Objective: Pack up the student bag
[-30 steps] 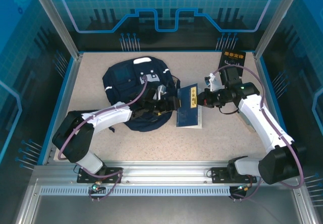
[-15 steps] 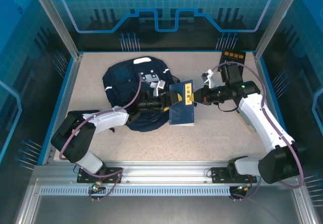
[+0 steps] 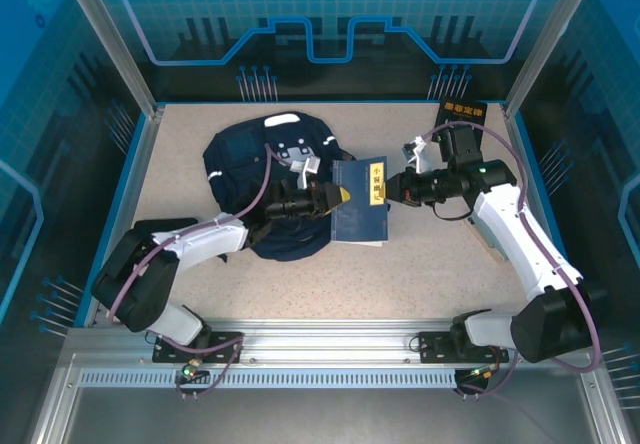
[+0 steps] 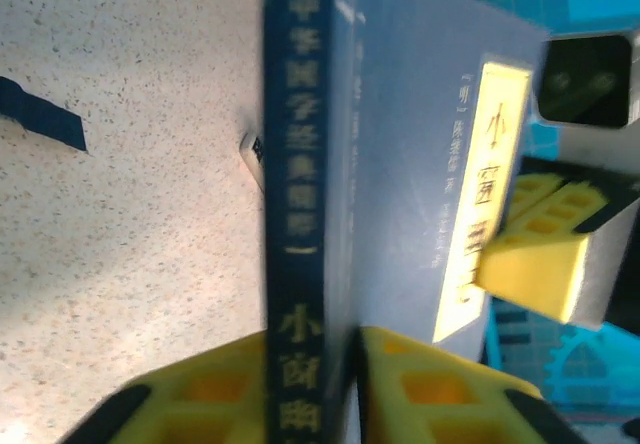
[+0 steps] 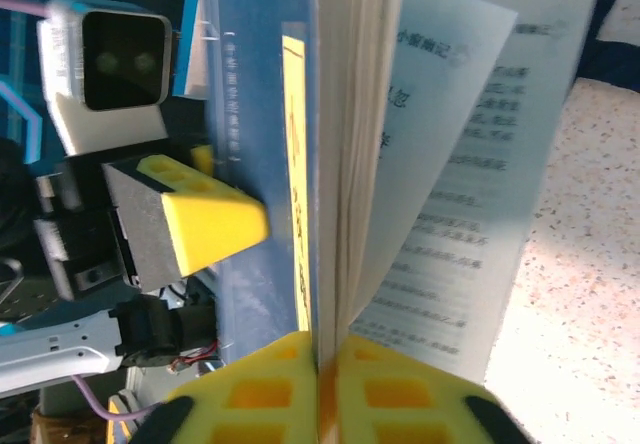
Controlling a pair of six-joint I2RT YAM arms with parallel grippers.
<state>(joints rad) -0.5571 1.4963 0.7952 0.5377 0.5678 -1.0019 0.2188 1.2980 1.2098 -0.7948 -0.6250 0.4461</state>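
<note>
The student bag (image 3: pixel 240 164), navy with white stripes, lies slumped at the table's back left. A flat dark-blue book (image 3: pixel 358 222) with a yellow title strip hangs between both grippers just right of the bag. My left gripper (image 3: pixel 337 197) is shut on the book's spine edge; in the left wrist view its yellow fingers (image 4: pixel 420 384) clamp the spine (image 4: pixel 298 214). My right gripper (image 3: pixel 392 190) is shut on the opposite edge, pinching cover and pages (image 5: pixel 340 214) between yellow fingers (image 5: pixel 250 394). A loose page (image 5: pixel 470 184) fans out to the right.
A second book (image 3: pixel 462 118), black with yellow lettering, lies flat at the back right corner. Blue walls and aluminium posts (image 3: pixel 110 44) ring the speckled table (image 3: pixel 430 274). The left arm lies across the bag's lower part (image 3: pixel 290 239).
The right gripper lifted the book a little higher. The left gripper, open a second ago, has closed on the book's spine.
</note>
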